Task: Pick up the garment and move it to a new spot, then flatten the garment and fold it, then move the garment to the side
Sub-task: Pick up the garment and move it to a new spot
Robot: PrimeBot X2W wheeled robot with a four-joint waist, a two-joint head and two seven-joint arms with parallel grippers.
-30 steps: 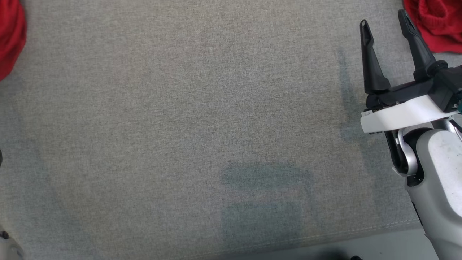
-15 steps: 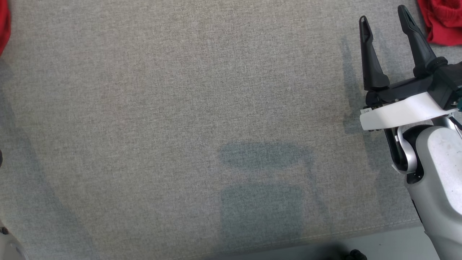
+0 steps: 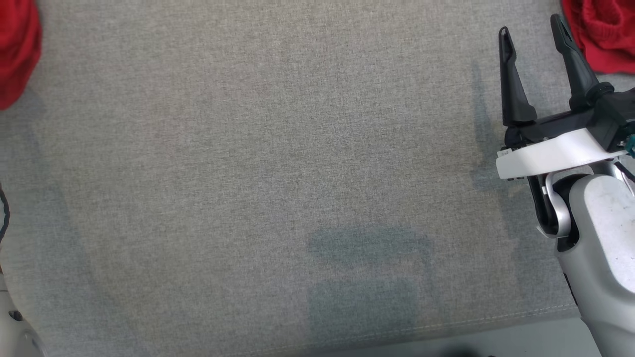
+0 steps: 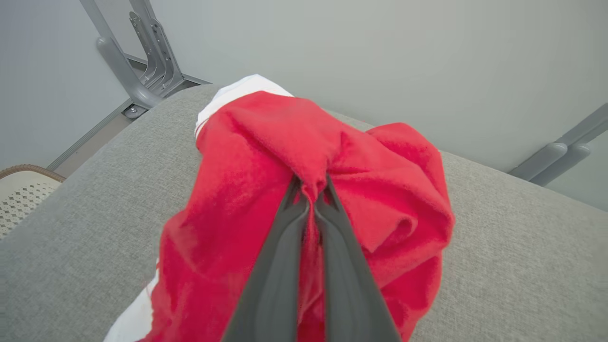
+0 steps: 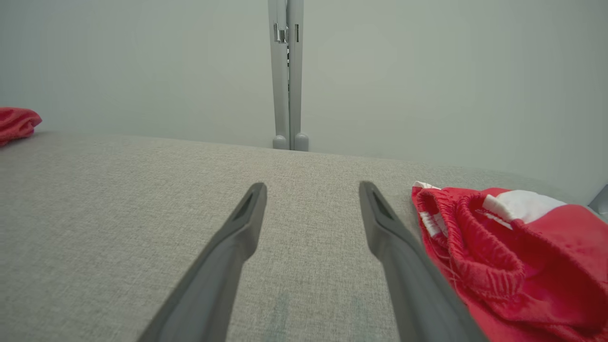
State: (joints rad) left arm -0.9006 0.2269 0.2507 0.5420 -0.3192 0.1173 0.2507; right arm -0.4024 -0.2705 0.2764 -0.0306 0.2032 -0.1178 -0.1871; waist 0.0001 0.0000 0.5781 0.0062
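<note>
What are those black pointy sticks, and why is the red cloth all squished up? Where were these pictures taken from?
This is a robot with two arms. The black sticks are the fingers of its grippers, which work like hands. One picture comes from a camera on its head, looking down at a grey fabric surface. There the right gripper is open, with nothing in it. The other two pictures come from cameras on the wrists, looking along the fingers. In the left wrist picture, the left gripper is pinched shut on a red garment with some white on it. In the right wrist picture, a second red garment with a stretchy band lies on the surface beside the open fingers.
</note>
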